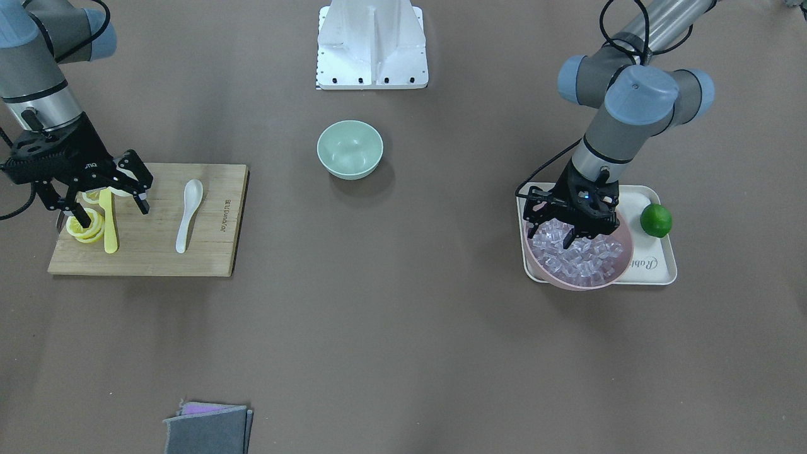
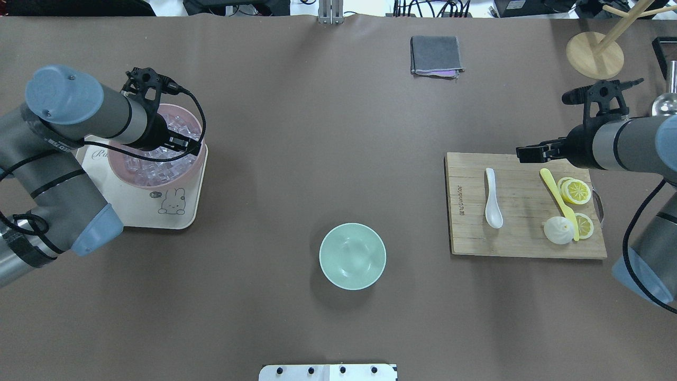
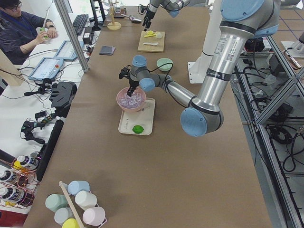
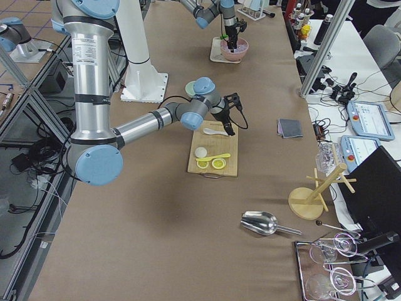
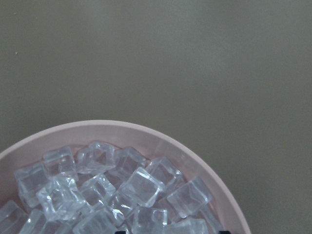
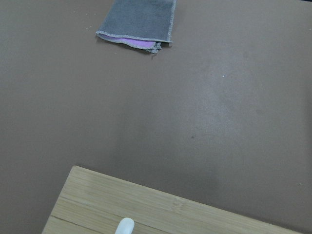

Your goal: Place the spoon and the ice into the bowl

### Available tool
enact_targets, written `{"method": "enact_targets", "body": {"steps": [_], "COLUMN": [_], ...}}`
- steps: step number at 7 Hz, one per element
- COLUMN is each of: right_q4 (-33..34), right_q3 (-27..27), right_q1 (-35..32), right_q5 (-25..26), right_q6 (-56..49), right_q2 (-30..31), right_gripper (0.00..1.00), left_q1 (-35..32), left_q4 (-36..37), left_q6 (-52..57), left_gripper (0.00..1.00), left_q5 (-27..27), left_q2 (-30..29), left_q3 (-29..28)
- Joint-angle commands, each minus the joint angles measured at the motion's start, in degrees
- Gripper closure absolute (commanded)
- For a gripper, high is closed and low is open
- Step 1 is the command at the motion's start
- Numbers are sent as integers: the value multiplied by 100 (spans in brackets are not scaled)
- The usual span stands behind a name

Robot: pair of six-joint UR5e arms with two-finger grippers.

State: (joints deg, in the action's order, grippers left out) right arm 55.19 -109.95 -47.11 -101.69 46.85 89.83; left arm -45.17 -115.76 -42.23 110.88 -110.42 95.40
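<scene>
We see the left gripper (image 1: 550, 232) low over the ice (image 1: 577, 258), its fingers apart with nothing between them. We cannot tell if the tips touch the cubes. The ice is a heap of clear cubes filling the pink bowl (image 1: 583, 285). The left wrist view shows it close up (image 5: 141, 187), with the two fingertips just at the bottom edge, well spread. The pink bowl sits on a cream tray (image 1: 656, 271), and a lime (image 1: 656, 220) lies on the same tray just beside it.

The right gripper (image 1: 113, 213) hangs over the cutting board (image 1: 151, 258), also spread wide and holding nothing. It is above the end with the yellow knife (image 1: 110, 233) and the lemon slices (image 1: 88, 230).

The spoon (image 1: 189, 211) lies flat on the same board, apart from the knife and not under the gripper. Its scoop points toward the robot (the handle tip just shows at the bottom of the right wrist view).

The bowl (image 1: 350, 149) stands upright on the bench (image 1: 403, 315), between the tray and the board and well apart from both. Spoon and ice are not yet in it.

A folded grey cloth (image 1: 208, 429) lies at the bench edge far from the robot.
</scene>
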Motion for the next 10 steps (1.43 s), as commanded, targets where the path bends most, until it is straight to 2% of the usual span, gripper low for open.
{"method": "enact_targets", "body": {"steps": [1, 2, 3, 4, 6, 7, 10], "right_q4": [-9, -9, -17, -18, -26, -26, -26], "right_q3": [0, 0, 0, -9, -9, -9, -9], "right_q1": [0, 0, 0, 0, 0, 0, 9], "right_q5": [0, -9, -9, -9, -9, -9, 0], "right_q6": [0, 0, 0, 0, 0, 0, 9], "right_q2": [0, 0, 0, 0, 0, 0, 0], "right_gripper": [0, 0, 0, 0, 0, 0, 0], "left_q1": [61, 61, 61, 61, 52, 43, -193], "left_q4": [-8, -8, -8, -8, -8, -17, -26], "left_q6": [-22, -22, 13, 22, 39, 31, -56], "left_gripper": [31, 44, 52, 63, 92, 100, 100], "left_q5": [-49, -49, -66, -93, -93, -84, -40], "left_q2": [-15, -15, -6, -15, -15, -6, 30], "left_q3": [-4, -4, 5, 5, 49, 110, 680]}}
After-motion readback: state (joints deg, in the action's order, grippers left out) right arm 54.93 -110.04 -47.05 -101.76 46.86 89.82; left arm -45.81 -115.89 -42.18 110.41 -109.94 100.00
